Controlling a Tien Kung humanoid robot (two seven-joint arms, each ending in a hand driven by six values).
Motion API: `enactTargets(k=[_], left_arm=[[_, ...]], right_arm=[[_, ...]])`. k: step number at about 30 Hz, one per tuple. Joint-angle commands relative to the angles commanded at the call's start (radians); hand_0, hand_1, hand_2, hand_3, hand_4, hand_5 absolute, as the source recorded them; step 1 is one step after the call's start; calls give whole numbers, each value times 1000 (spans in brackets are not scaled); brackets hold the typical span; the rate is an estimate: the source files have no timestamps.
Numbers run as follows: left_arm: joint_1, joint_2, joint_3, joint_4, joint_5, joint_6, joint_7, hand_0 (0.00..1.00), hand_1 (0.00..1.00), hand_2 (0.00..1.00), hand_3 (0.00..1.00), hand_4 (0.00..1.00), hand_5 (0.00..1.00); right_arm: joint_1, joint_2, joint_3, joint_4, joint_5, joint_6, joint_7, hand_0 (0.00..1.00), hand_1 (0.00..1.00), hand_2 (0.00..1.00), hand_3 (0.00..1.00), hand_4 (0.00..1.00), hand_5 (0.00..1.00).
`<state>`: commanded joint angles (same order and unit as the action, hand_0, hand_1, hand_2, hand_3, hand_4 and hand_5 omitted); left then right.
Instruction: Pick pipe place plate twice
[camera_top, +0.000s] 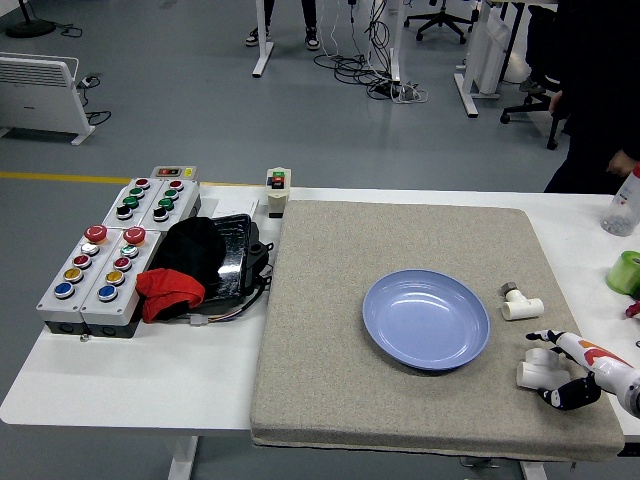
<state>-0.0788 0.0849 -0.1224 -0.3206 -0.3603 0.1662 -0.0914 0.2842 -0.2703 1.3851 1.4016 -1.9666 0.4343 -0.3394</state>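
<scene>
Your right hand (572, 372) curls loosely beside the near pipe fitting (535, 367), gripping nothing; plate (426, 320) lies left, wrist cut off.

Bare mat (330, 380) left of plate (426, 319); second pipe fitting (521, 304) close by right hand (570, 375); clutter along table's (130, 385) left edge.

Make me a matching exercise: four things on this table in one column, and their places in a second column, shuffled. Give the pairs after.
Things:
1. plate
2. red cloth
3. green roll
4. right hand

Places:
A. table's right edge
B. at the nearer pipe fitting
C. middle of the mat
D. beside the button boxes

Pairs: 1-C, 2-D, 3-A, 4-B
</scene>
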Motion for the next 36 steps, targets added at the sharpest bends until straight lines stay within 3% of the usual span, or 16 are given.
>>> enactTargets(k=[3, 4, 9, 10, 17, 21, 22, 27, 28, 33, 34, 36], left_arm=[[-1, 0, -1, 0, 0, 0, 0, 697, 685, 712, 660, 343, 998], [-1, 0, -1, 0, 0, 0, 0, 697, 685, 712, 660, 343, 998], [-1, 0, -2, 0, 0, 0, 1, 697, 685, 712, 660, 343, 998], [-1, 0, -1, 0, 0, 0, 1, 697, 685, 711, 660, 344, 998], [1, 0, -1, 0, -3, 0, 1, 697, 685, 711, 659, 344, 998], [5, 0, 1, -1, -3, 1, 1, 697, 685, 711, 659, 344, 998], [5, 0, 1, -1, -4, 1, 1, 697, 684, 710, 658, 344, 998], [8, -2, -1, -1, -4, 3, 1, 697, 684, 710, 658, 344, 998], [9, -1, -1, -1, -4, 3, 1, 697, 683, 710, 658, 344, 998], [10, -1, -1, -1, -4, 3, 0, 697, 683, 710, 658, 344, 998], [11, 0, 0, -1, -5, 3, 0, 697, 683, 710, 658, 344, 998], [12, 0, 1, 0, -6, 3, 1, 697, 683, 710, 658, 344, 998]], right_arm=[[4, 0, -9, -6, -4, -20, 11, 595, 622, 604, 709, 581, 2], [5, 0, -11, -5, -2, -30, 15, 426, 507, 525, 607, 475, 2], [16, 2, -19, 15, 14, -93, 43, 426, 507, 525, 607, 475, 2], [19, 3, -22, 19, 15, -102, 47, 314, 410, 469, 542, 330, 2], [78, 32, -85, 53, 8, -176, 80, 327, 416, 472, 542, 312, 2], [150, 83, -175, 6, -9, -202, 77, 327, 416, 472, 542, 312, 2], [165, 95, -195, -10, -9, -208, 79, 486, 575, 546, 571, 367, 2], [216, 142, -265, -98, -45, -208, 92, 486, 575, 546, 571, 367, 2], [227, 149, -281, -124, -56, -221, 100, 850, 819, 841, 760, 542, 36], [244, 158, -302, -170, -91, -226, 107, 850, 819, 841, 760, 542, 36], [247, 158, -302, -174, -85, -224, 108, 998, 953, 998, 998, 781, 202], [250, 158, -300, -178, -55, -225, 107, 998, 953, 998, 998, 781, 202]])
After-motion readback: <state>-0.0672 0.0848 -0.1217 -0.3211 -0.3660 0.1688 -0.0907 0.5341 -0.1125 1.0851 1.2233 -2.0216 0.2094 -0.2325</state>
